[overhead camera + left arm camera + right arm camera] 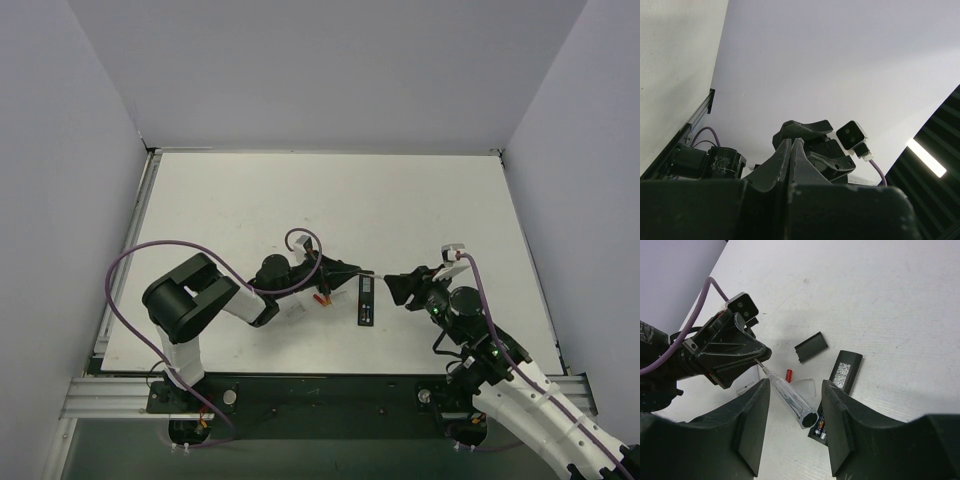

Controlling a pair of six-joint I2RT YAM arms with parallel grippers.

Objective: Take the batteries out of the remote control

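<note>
Roughly mid-counter (250, 200) toward the near edge, a little right of centre: remote control (367, 300) lies flat, long axis running near-to-far. Right wrist view shows the remote control (846, 371) with its open recess facing up and a pale label on that face. Batteries (820, 429) sit in the compartment at its near end, partly hidden behind the right finger; their count cannot be told. One loose battery (788, 374), reddish-orange, lies on the counter just left of the remote, apart from it; from above the same loose battery (322, 299) shows below the left arm's wrist. Small black cover (811, 346) lies flat on the far side of the loose battery, touching neither it nor the remote. Whitish clear strip (805, 386) lies between loose battery and remote. Left gripper (761, 354) reaches in from the left, jaws pressed together on the thin metal tip of a clear-handled stick (790, 396). Left wrist view confirms the left gripper (791, 141) fingers are closed with barely a seam between them. Stick slants toward the right gripper (796, 385), whose jaws stand spread. The stick's butt end lies between the fingers (837, 420), and contact with either one cannot be told. From above, left gripper (350, 268) and right gripper (400, 283) face each other just beyond the remote's far end, the stick (378, 274) bridging them.
</note>
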